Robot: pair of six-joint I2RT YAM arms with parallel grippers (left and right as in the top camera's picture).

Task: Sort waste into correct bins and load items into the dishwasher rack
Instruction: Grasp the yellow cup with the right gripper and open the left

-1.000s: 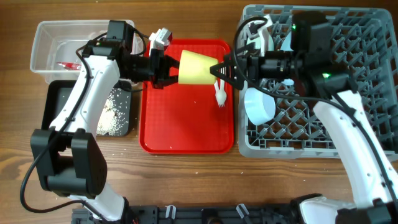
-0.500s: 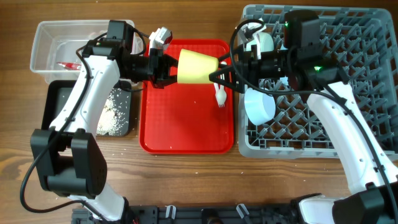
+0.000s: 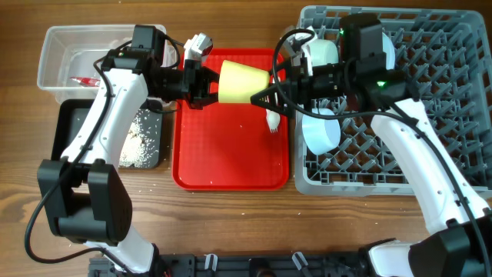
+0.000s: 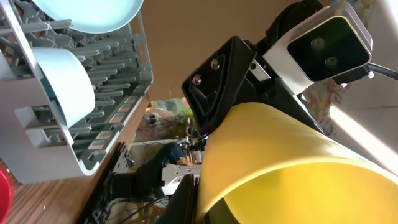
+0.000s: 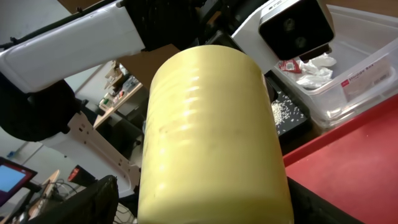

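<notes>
Wooden tabletop with a red tray (image 3: 231,146): above the tray's 12 o'clock edge hung the yellow cup (image 3: 240,83), pinched at its 9 o'clock end by the tightly closed left gripper (image 3: 207,85). The right gripper (image 3: 265,90) straddled its 3 o'clock end with jaws wide, contact indeterminate. The step was judged a handover toward the dishwasher rack (image 3: 461,77) at 3 o'clock, which called next for a firm right-hand grip before the left let go.

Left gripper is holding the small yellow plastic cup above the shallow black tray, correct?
No. The left gripper holds the small yellow plastic cup above the flat red tray instead; the overhead view shows it.
</notes>
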